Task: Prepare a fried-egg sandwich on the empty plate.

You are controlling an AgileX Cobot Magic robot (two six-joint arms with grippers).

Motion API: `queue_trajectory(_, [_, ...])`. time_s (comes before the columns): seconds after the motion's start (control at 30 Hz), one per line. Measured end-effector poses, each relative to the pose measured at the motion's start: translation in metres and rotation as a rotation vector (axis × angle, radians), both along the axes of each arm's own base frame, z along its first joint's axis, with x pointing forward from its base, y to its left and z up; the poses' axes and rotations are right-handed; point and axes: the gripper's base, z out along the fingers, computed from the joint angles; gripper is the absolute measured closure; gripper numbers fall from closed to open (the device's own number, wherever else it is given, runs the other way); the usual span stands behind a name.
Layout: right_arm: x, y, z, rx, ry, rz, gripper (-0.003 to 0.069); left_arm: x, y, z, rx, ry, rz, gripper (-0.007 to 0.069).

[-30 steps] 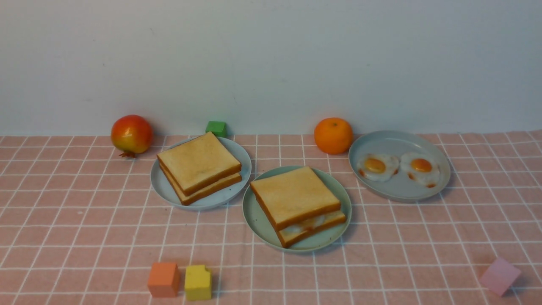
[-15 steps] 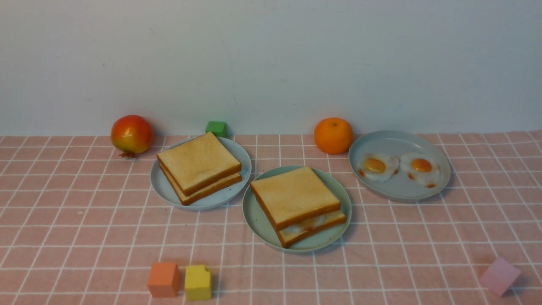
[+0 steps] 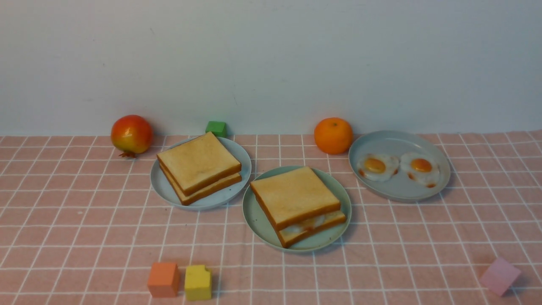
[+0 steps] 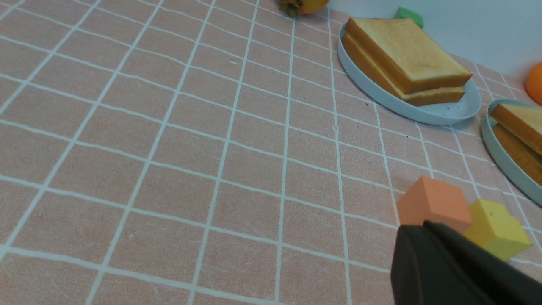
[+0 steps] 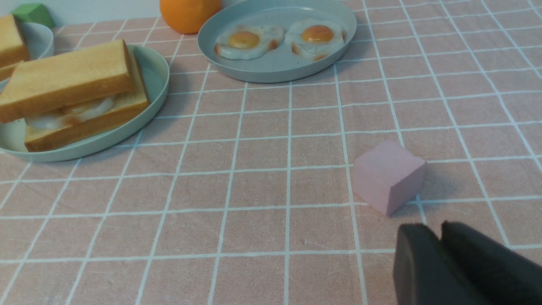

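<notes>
Nothing moved; fried-egg sandwich (image 3: 297,204) on plate (image 3: 256,220)

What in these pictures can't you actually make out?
- Egg inside the sandwich: the top toast covers it in the front view; only a white edge shows.
- Lower toast in the plain stack: the upper slice covers its top.
- Left end effector and right end effector: the wrist pictures' edges cut them off; the front view shows neither.
- Yellow block: partly behind the left end effector.

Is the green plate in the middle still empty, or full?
Full: the mint-green plate holds the fried-egg sandwich, egg white showing between its two slices.
</notes>
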Motion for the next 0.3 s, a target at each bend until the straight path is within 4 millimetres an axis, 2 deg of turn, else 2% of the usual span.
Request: queue_trajectory(0.3, [0.0, 0.0, 0.0, 0.0, 0.0, 0.0, 0.0538, 0.0, 0.0, 0.0, 0.0, 0.0, 0.0, 0.0603])
